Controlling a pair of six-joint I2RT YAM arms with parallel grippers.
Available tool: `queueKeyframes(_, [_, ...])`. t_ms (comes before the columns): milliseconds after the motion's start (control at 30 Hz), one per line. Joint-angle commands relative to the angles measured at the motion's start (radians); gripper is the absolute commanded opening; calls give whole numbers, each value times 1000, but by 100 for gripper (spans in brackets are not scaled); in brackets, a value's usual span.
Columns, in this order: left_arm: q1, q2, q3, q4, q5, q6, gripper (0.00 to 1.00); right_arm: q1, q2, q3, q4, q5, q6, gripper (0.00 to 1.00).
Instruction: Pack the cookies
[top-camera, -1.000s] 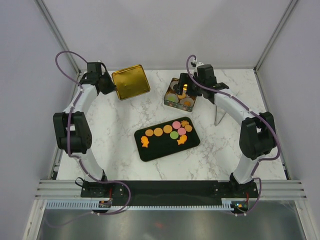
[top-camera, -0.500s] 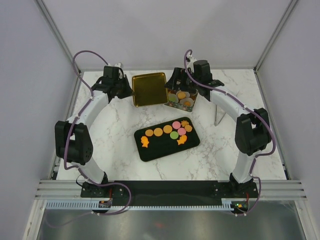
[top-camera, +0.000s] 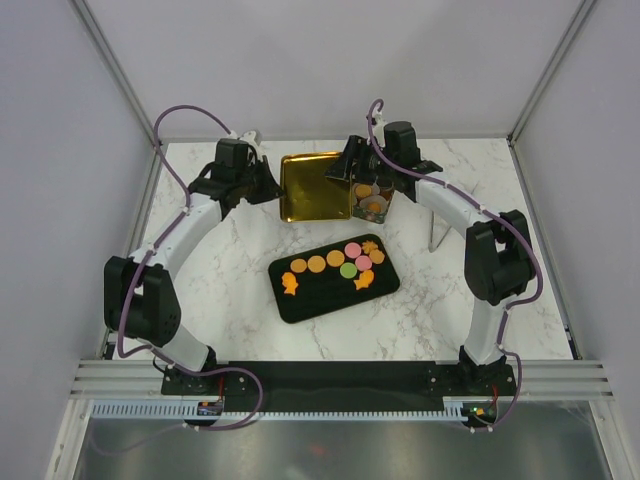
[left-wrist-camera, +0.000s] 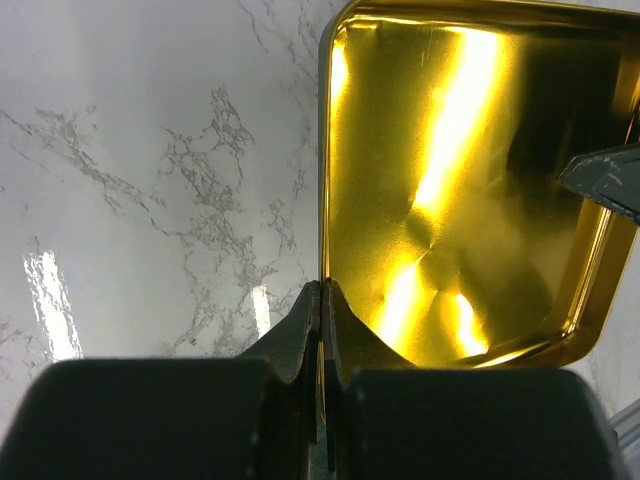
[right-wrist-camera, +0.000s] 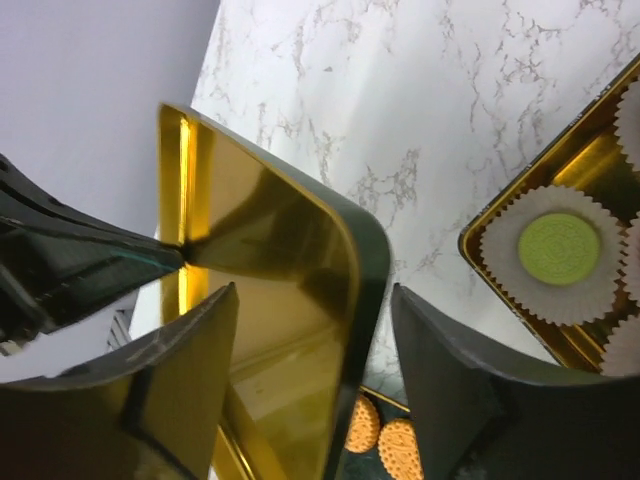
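most cookies (top-camera: 340, 262) lie on the black tray (top-camera: 300, 305), well apart from both grippers on their base side; a few sit in the tin (top-camera: 374, 206) just beside the right gripper (right-wrist-camera: 312, 292). the left gripper (left-wrist-camera: 322, 300) pinches the gold lid (left-wrist-camera: 460, 180) by its thin rim; the right gripper's jaws stand apart, straddling the lid's opposite corner. so narrow a pinch could let the lid swing or slip onto the tin.
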Motion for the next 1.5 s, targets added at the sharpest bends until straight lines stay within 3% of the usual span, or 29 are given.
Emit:
queueKeyframes(0, [-15,-30,-24,49,24,-4,2,4,-45,-1,67,-51,57,68])
queueKeyframes(100, [-19,-31,-38,49,24,-4,2,4,-48,-24,111,-79,88,49])
queueKeyframes(133, [-24,-30,-35,49,24,-4,2,4,-48,-35,116,-93,94,36])
queueKeyframes(233, [-30,-30,-29,49,24,-4,2,4,-62,-54,122,-90,100,19])
queueKeyframes(400, [-44,-39,-11,78,36,-9,2,-4,-71,-56,121,-87,119,0])
queueKeyframes(433, [-47,-42,-9,222,80,5,22,-7,-73,-50,119,-85,122,0])
queueKeyframes(533, [-50,-76,-14,219,70,32,51,-28,-58,-15,105,-82,139,0])
queueKeyframes(600, [-55,-118,-26,214,56,54,64,-56,-29,34,76,-87,143,0])
queueKeyframes(800, [-174,-208,-61,214,56,54,64,-131,31,137,-30,-96,192,0])
queueKeyframes(967, [-404,-211,-104,214,56,54,64,-151,79,244,-117,-98,214,0])
queueKeyframes(1000, [-430,-208,-116,321,-366,608,80,-154,81,260,-122,-96,220,0])
queueKeyframes(1100, [-510,-195,-182,424,-456,713,79,-162,82,272,-131,-91,232,0])
queueKeyframes(1233, [-571,-202,-373,830,-563,962,82,-170,71,266,-142,-94,240,0])
queueKeyframes(1467, [-570,-111,-445,1214,-527,1268,85,-170,9,206,-142,-95,238,0])
